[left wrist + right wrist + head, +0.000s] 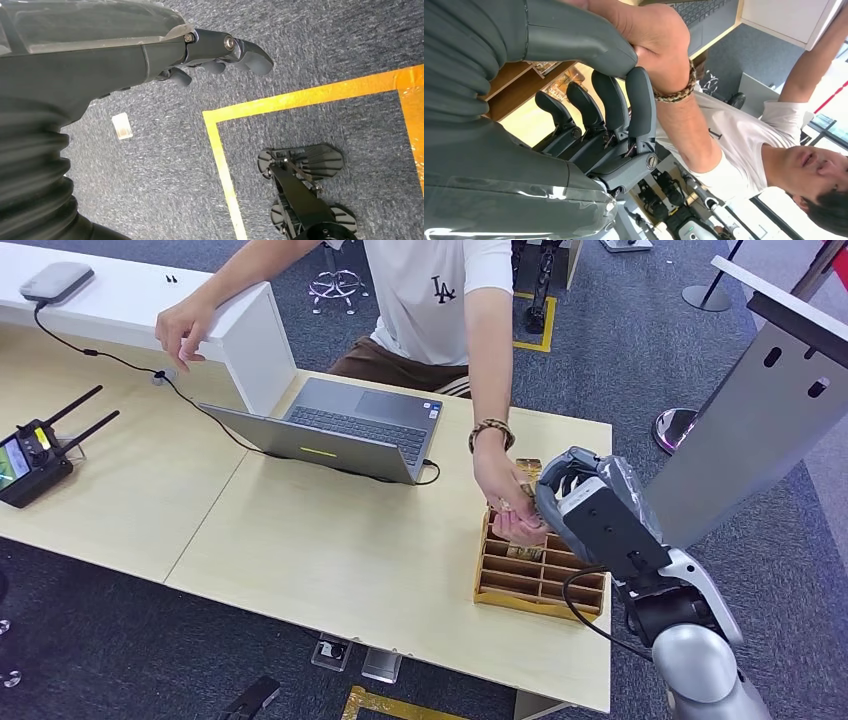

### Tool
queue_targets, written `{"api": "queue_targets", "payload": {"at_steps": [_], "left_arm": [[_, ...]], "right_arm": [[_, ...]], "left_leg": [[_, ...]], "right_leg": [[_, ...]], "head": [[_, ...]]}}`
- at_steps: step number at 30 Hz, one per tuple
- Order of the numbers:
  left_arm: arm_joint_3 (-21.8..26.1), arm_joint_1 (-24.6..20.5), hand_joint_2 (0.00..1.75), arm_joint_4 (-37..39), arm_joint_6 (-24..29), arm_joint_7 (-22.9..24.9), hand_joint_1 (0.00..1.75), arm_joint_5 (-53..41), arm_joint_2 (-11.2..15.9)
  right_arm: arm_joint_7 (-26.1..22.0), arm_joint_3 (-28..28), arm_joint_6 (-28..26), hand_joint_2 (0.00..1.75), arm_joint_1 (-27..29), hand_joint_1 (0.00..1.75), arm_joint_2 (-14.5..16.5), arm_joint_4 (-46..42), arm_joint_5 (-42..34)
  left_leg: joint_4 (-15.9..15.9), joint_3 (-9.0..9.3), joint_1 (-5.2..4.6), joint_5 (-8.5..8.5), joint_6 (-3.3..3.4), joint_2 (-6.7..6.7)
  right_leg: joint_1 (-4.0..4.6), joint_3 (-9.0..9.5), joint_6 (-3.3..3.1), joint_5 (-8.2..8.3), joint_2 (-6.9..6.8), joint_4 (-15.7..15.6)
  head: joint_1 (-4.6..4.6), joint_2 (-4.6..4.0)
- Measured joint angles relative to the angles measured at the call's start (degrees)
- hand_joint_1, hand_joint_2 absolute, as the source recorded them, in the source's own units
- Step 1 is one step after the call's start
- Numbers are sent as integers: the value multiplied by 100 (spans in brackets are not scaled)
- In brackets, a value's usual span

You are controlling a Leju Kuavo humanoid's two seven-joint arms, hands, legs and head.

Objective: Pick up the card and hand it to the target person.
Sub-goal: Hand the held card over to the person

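A wooden slotted box (497,588) sits on the light table's right end, with brown patterned cards (528,469) lying on the table beyond its far end and one in a middle slot. My right hand (585,505) hovers over the box's far right part, fingers curved toward the thumb. A person's hand (508,502) with a braided bracelet reaches down right against it. In the right wrist view the person's hand (654,35) touches the thumb of my right hand (614,115), and cards (561,85) show in the box behind. Whether a card lies between my fingers is hidden. My left hand (220,55) hangs over the carpet, holding nothing.
An open grey laptop (345,425) lies mid-table with a black cable running left. A black remote controller (30,455) rests at the left edge. A white shelf (240,320) stands behind, and a grey slanted panel (760,420) rises at my right. Yellow floor tape (220,150) crosses the carpet.
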Motion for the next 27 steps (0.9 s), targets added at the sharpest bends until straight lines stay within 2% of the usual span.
{"api": "queue_targets", "payload": {"at_steps": [2,6,9,13,27], "left_arm": [[0,1,175,2,0,-13,0,4,0],[0,3,175,8,-5,-48,0,1,0],[-2,6,175,9,-13,-46,0,-20,0],[-4,10,0,13,-3,-99,0,21,0],[-4,20,0,30,80,-91,0,116,50]], "right_arm": [[-4,0,-3,175,-2,154,-1,1,0],[-27,0,-7,175,-4,0,-2,11,0],[-40,0,-7,175,-4,0,-3,14,0],[-55,0,-7,175,-5,0,-4,16,-2],[-126,-72,-160,175,14,0,-26,22,-118]], "left_leg": [[0,0,0,0,0,0],[0,0,0,0,0,0],[0,0,0,0,0,0],[0,0,0,0,0,0],[0,0,0,0,0,0]], "right_leg": [[0,0,0,0,0,0],[0,0,0,0,0,0],[0,0,0,0,0,0],[0,0,0,0,0,0],[0,0,0,0,0,0]], "head": [[0,0],[0,0],[0,0],[0,0],[0,0]]}}
